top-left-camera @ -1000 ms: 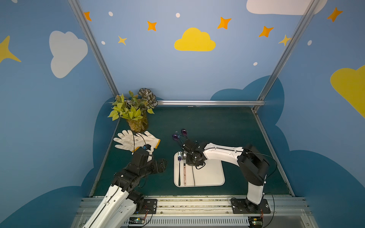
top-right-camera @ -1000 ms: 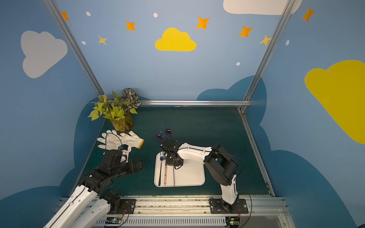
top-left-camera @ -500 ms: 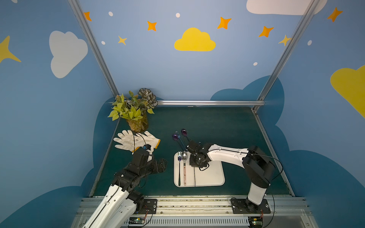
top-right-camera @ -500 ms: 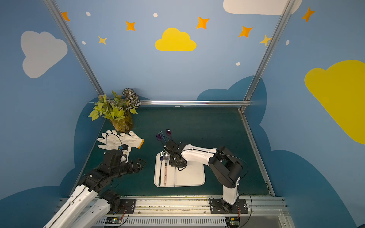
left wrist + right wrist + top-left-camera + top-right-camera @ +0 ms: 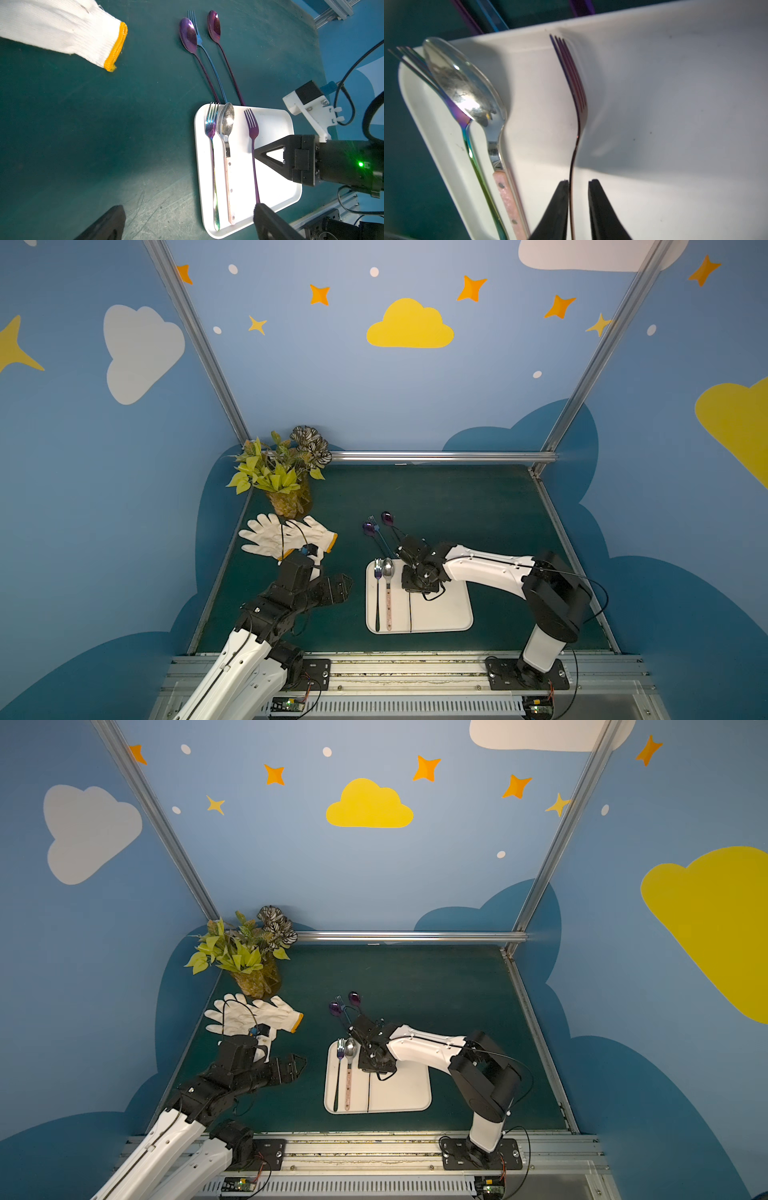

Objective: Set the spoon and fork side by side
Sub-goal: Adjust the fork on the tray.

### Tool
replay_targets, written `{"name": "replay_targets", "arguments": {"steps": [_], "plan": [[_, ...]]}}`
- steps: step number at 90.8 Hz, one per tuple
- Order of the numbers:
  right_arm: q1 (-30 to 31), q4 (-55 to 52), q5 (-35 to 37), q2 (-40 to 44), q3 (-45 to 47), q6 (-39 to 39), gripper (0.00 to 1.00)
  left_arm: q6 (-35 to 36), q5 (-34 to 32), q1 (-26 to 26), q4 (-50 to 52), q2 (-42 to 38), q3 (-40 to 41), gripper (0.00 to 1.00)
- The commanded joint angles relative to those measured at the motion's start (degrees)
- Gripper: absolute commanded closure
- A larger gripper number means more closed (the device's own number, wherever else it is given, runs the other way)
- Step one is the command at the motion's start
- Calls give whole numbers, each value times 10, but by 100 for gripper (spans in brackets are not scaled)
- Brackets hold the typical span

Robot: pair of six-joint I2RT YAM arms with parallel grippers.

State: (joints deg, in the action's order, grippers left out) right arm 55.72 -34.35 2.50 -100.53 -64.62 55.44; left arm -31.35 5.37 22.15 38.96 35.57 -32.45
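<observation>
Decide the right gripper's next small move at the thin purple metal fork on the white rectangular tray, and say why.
Probably raise the right gripper straight up. The thin purple metal fork already lies flat on the white rectangular tray, parallel to the silver pink-handled spoon; the jaws straddle its handle unclamped.

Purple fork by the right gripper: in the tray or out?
In: the purple fork lies inside the white tray, apart from the spoon.

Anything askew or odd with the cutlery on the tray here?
Not really. On the white tray, the bowl of the silver spoon lies close beside the tines of the rainbow fork. A purple fork lies apart from them, its handle between the parted fingertips of the right gripper.
</observation>
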Motion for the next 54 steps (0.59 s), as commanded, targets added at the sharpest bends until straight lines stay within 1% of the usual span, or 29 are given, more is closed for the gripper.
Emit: {"name": "replay_targets", "arguments": {"steps": [1, 26, 31, 43, 54], "plan": [[-3, -12, 7, 15, 10, -2, 78, 2, -1, 2, -4, -2, 5, 0], [-2, -17, 9, 19, 11, -7, 80, 2, 3, 2, -4, -2, 5, 0], [3, -20, 8, 25, 6, -14, 78, 2, 3, 2, -3, -3, 5, 0], [24, -34, 20, 43, -10, -18, 70, 2, 2, 2, -3, -3, 3, 0], [29, -32, 18, 42, -10, -3, 69, 2, 2, 2, -2, -3, 3, 0]]}}
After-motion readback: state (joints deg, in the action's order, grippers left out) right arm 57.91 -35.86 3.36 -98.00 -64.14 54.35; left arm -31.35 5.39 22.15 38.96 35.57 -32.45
